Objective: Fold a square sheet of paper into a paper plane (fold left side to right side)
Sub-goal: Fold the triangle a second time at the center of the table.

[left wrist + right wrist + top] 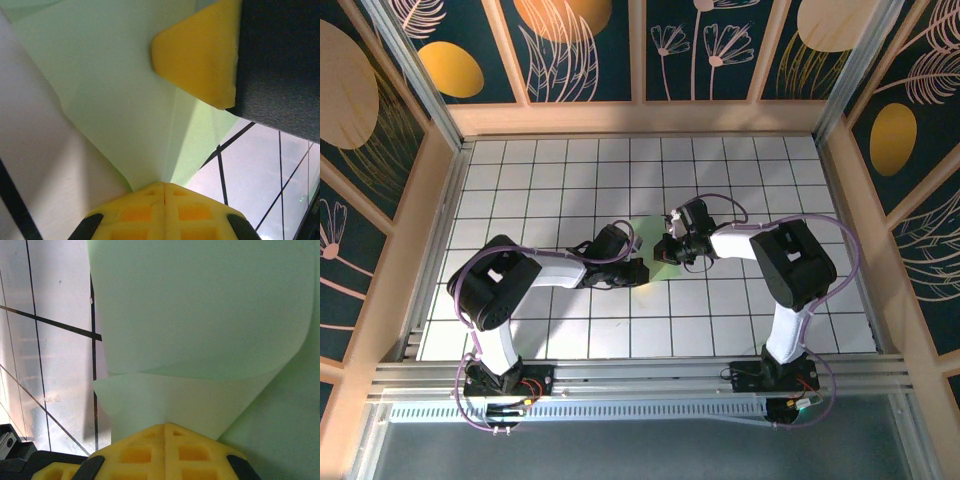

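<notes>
White tiled table: dark grid lines, wooden walls on three sides.
Right arm: base at 5 o'clock in the top view, reaching in toward the centre of the table.
Left arm: base at 7 o'clock, reaching in likewise; the two wrists nearly meet mid-table.
Square sheet of paper: pale green, at the centre of the table between the two wrists. Part-folded; one layer curls over another in the right wrist view, and a crease runs toward 6 o'clock in the left wrist view.
Left fingers: yellow, on the sheet's 9 o'clock side, pressed together with only a seam between them, pinching the paper where the crease ends.
Right fingers: yellow, on the 3 o'clock side, likewise closed tight on the paper's edge.
</notes>
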